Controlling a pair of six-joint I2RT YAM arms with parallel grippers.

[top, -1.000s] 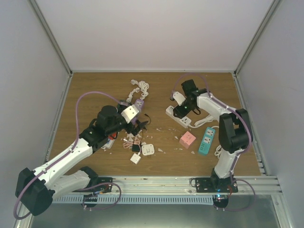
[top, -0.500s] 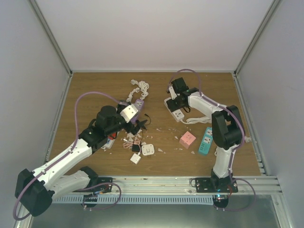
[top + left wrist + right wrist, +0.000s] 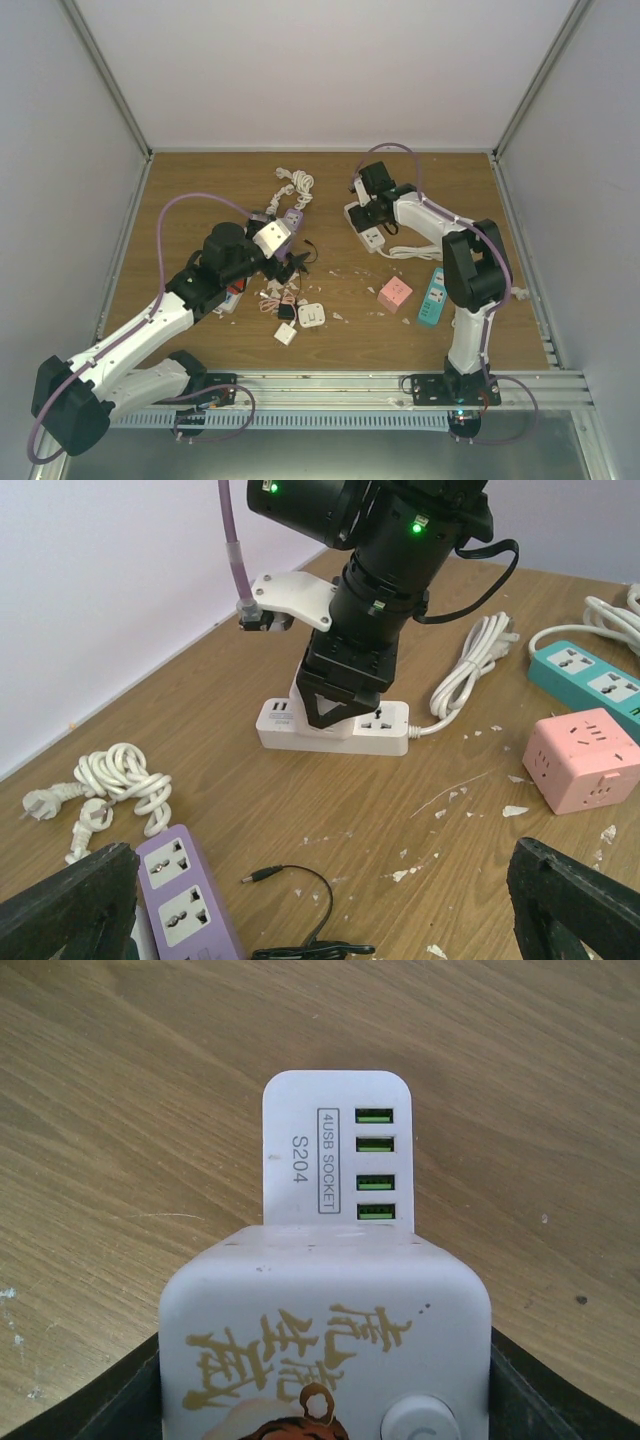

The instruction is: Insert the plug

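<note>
Risk: if you press with the pins off the holes, the plug point(image 3: 325, 1360) may jam, or the loose strip point(image 3: 337, 1140) may slide on the bench point(image 3: 200, 730). Right pincer point(image 3: 335, 705): clamped on the plug, wrist pointing down over the strip, seating hidden. Left pincer point(image 3: 320, 905): spread wide, holding nothing, hovering high nearby.

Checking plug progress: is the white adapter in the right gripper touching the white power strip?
Touching. The left wrist view shows the adapter seated on top of the power strip, with no gap between them.
</note>
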